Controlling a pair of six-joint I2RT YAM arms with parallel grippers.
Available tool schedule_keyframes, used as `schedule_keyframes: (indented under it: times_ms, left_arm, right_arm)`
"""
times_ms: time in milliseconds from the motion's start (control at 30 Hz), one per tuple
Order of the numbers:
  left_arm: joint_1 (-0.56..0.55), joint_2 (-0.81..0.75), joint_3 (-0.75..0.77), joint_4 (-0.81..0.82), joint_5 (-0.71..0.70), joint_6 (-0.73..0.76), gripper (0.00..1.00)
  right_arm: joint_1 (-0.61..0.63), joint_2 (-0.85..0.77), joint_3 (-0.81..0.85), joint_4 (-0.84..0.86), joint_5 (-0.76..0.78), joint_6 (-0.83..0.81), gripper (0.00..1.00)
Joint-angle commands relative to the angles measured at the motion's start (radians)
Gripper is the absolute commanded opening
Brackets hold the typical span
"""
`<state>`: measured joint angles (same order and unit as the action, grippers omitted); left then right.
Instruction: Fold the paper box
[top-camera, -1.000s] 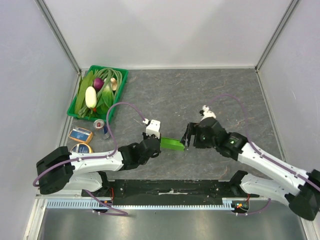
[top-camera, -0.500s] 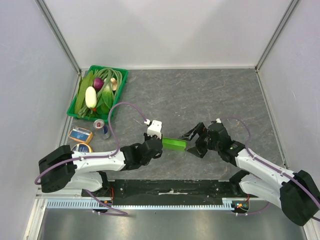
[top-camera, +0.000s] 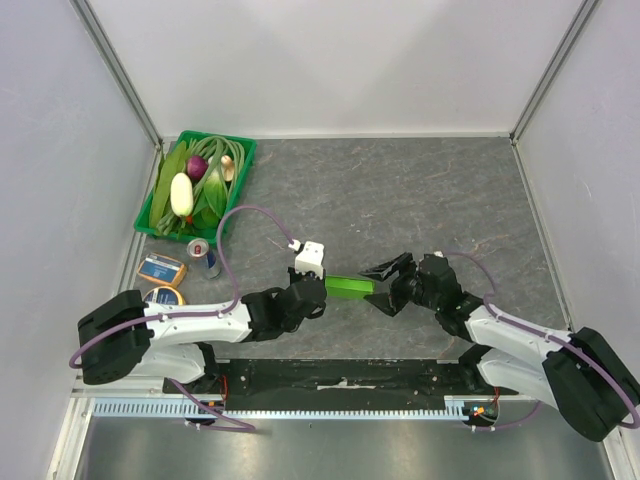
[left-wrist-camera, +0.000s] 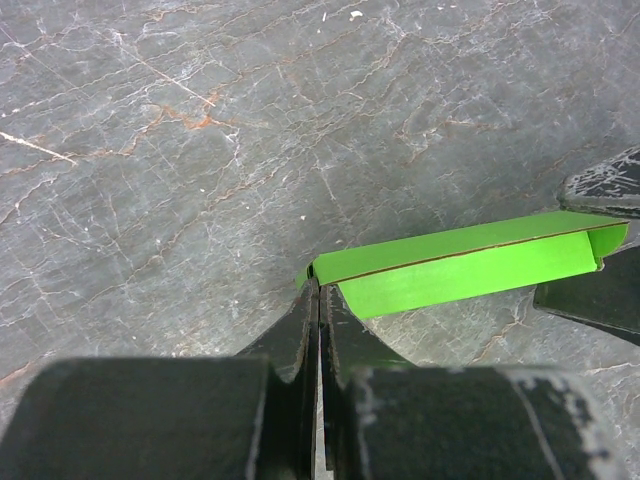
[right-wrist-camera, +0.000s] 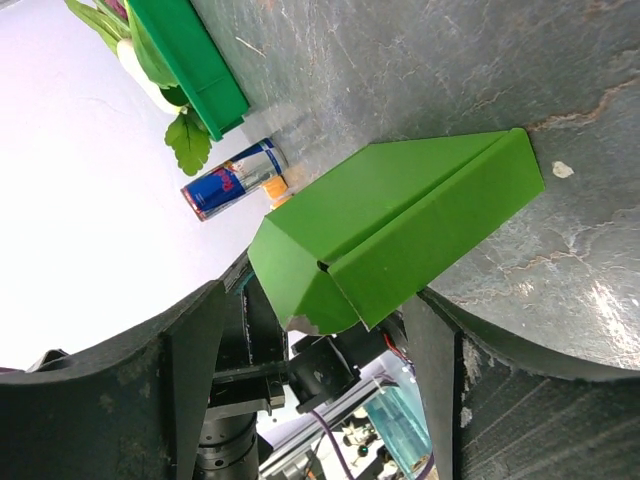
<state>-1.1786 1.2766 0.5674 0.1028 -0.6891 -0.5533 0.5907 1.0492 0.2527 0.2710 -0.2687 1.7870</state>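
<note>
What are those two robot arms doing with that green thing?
They are folding a paper box, a green card shape that is already partly folded up. The left end effector is shut on one end of it, pinching the card. The right end effector is open, with one finger on each side of the other end. I cannot tell whether those fingers touch the card.

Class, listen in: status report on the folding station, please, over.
Left claw shut on paper box end. Right claw open, straddling other end. Can and crate off left, apart from box.
</note>
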Motion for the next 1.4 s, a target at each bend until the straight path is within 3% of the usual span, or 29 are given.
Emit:
schedule_keyframes:
  times_ms: [0,133,533,833,900,967,1000,1033,1100,1133,1167,1233,1367]
  left_arm:
    - [-0.023,0.033,-0.014,-0.095,0.039,-0.068,0.02]
    - [-0.029,0.032,-0.017,-0.095,0.040,-0.074,0.02]
    - [-0.036,0.017,-0.035,-0.089,0.068,-0.089,0.07]
    - [-0.036,-0.230,-0.123,-0.133,0.147,-0.108,0.51]
    - [-0.032,-0.326,-0.123,-0.176,0.174,-0.132,0.73]
    - [-0.023,-0.382,-0.103,-0.260,0.218,-0.174,0.87]
    - [0.018,-0.422,-0.097,-0.271,0.258,-0.183,0.90]
    - [0.055,-0.439,-0.086,-0.272,0.383,-0.198,0.91]
    - [0.202,-0.457,-0.099,-0.212,0.533,-0.253,0.93]
    - [0.258,-0.450,-0.107,-0.183,0.686,-0.273,0.94]
    - [0.357,-0.438,-0.113,-0.114,0.776,-0.293,0.94]
    - [0.433,-0.372,-0.121,-0.051,0.926,-0.339,0.94]
    - [0.539,-0.249,-0.121,0.083,1.051,-0.399,0.90]
  right_arm:
    - [-0.002,0.015,-0.029,0.112,0.020,0.069,0.77]
    - [-0.002,0.018,-0.062,0.148,0.042,0.083,0.66]
    - [-0.002,0.081,-0.131,0.231,0.088,0.072,0.47]
    - [-0.002,0.147,-0.165,0.289,0.105,0.061,0.39]
    - [-0.002,0.156,-0.165,0.293,0.108,0.054,0.38]
    - [-0.002,0.163,-0.164,0.298,0.106,0.049,0.38]
    - [-0.002,0.170,-0.164,0.301,0.106,0.046,0.37]
    - [-0.002,0.172,-0.164,0.301,0.108,0.043,0.37]
    - [-0.002,0.181,-0.164,0.307,0.106,0.032,0.36]
    - [-0.002,0.184,-0.164,0.318,0.105,0.029,0.35]
    - [-0.002,0.187,-0.168,0.323,0.102,0.029,0.34]
    - [-0.002,0.192,-0.170,0.330,0.100,0.026,0.33]
    - [-0.002,0.190,-0.168,0.329,0.095,0.018,0.33]
